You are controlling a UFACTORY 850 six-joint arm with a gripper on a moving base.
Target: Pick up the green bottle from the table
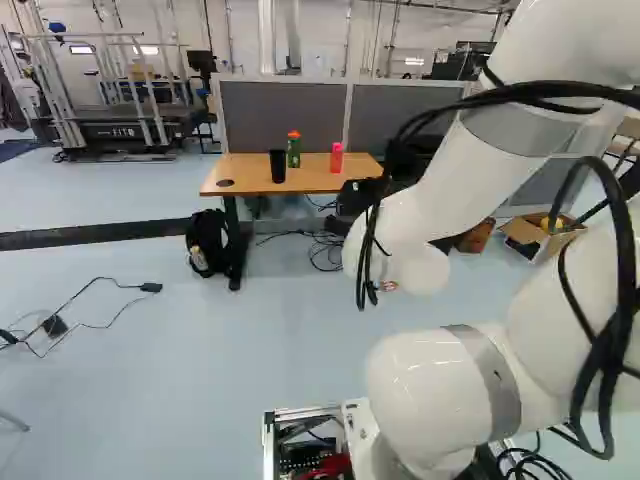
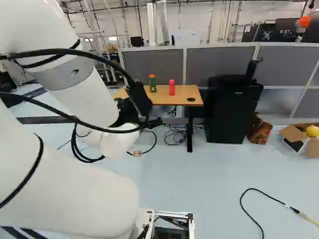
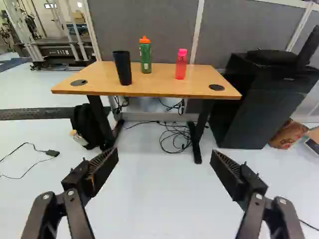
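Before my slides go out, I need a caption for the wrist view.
Open claw facing a wooden table with a black cup, green bottle and pink bottle on top.

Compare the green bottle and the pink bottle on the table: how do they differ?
The green bottle has an orange cap; the pink bottle has a pink one. The green bottle is taller than the pink bottle. The green bottle stands farther back than the pink bottle. Both stand upright.
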